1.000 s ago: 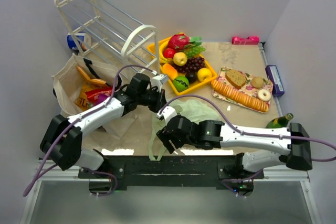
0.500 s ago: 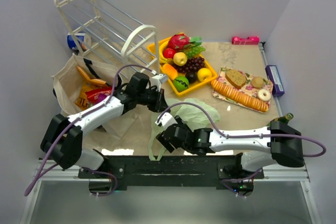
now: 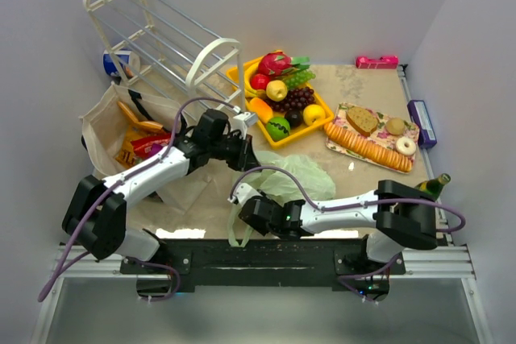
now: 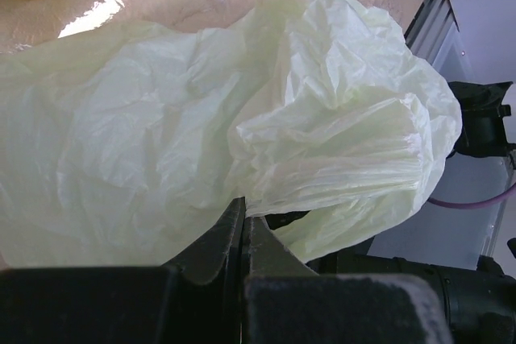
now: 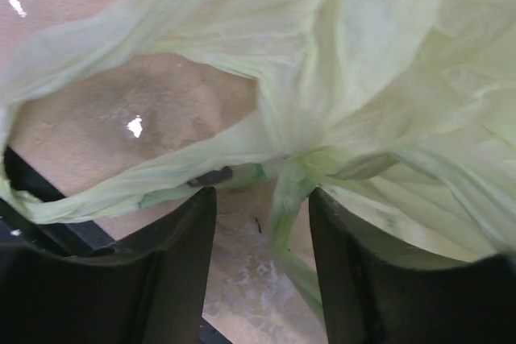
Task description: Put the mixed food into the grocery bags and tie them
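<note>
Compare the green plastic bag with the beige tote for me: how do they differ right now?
The green plastic bag is thin, translucent and crumpled at the centre; the beige tote is opaque and sits open at the left. The beige tote holds snack packets; no food shows in the green plastic bag. The left gripper is shut on the green plastic bag's film; nothing grips the beige tote. Both sit on the table.

Thin, crinkled, translucent pale-green plastic bag (image 4: 322, 118); beside it, my matt black fingers (image 5: 173, 271); beneath it, smooth, mottled tan tabletop (image 5: 105, 110), faintly glossy.
</note>
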Robot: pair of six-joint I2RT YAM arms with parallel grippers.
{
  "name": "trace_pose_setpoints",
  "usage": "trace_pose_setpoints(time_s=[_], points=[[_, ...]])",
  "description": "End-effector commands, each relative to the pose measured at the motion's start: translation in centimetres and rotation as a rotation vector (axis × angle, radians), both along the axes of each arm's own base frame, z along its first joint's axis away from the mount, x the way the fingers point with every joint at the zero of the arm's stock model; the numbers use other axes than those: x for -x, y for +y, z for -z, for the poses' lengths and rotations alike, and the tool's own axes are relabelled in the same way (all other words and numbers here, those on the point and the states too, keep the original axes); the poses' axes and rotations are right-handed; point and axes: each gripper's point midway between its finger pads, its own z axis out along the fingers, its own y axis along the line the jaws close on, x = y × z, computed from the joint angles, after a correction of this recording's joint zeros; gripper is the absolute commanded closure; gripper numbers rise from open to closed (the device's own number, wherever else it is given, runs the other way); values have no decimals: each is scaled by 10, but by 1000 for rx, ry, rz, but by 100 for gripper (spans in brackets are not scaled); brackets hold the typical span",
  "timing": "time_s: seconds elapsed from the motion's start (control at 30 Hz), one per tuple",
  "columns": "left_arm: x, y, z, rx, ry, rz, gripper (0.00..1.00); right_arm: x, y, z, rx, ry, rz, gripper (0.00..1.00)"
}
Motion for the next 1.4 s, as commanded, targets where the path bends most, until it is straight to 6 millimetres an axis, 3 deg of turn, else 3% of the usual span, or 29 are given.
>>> trace_pose_setpoints(time_s=[0.0,0.1,0.2,0.23,0.3,0.33,0.37,0.4,0.43,0.5,0.53,0.6,0.63,0.67,0.73,0.8,0.9,1.0,1.13,1.17,1.37], points=[[-8,-1,-22,40,-66,25,100,9,34,-32,-173,35,-51,62],[-9,2,-22,23,-86,30,100,19,33,-42,-205,83,-72,87],[-10,10,-17,-31,-109,32,100,27,28,-56,-213,116,-87,93],[-11,12,-16,-48,-117,31,100,32,32,-73,-259,137,-100,96],[-15,23,-12,-115,-152,18,100,43,26,-85,-270,187,-110,99],[-16,30,-6,-160,-153,0,100,52,32,-111,-340,219,-146,100],[-18,34,-5,-185,-178,2,100,58,29,-120,-349,247,-156,100],[-19,38,-5,-204,-191,-6,100,67,29,-144,-417,274,-175,100],[-22,46,0,-252,-200,-30,100,67,34,-171,-481,268,-183,100],[-24,56,4,-299,-227,-44,100,69,29,-208,-568,269,-167,100],[-26,60,6,-323,-235,-60,100,60,24,-251,-674,202,-140,100],[-27,63,6,-333,-248,-65,100,46,10,-291,-765,116,-78,100],[-26,63,7,-336,-250,-61,100,40,1,-322,-831,66,-56,100],[-26,64,7,-338,-256,-58,100,23,-19,-340,-868,-20,37,100],[-24,63,4,-331,-258,-45,100,8,-42,-367,-911,-120,115,100],[-21,61,-4,-314,-258,-31,100,-12,-70,-376,-900,-223,244,100],[-10,52,-25,-236,-221,-17,100,-24,-94,-383,-882,-298,342,100],[10,31,-47,-84,-171,60,100,-35,-112,-378,-824,-369,427,100],[46,15,-63,68,-39,208,100,-54,-132,-355,-724,-416,529,100],[53,13,-66,96,-10,240,100,-69,-145,-350,-705,-430,592,100],[83,17,-79,166,69,303,100,-112,-150,-312,-643,-339,637,100]])
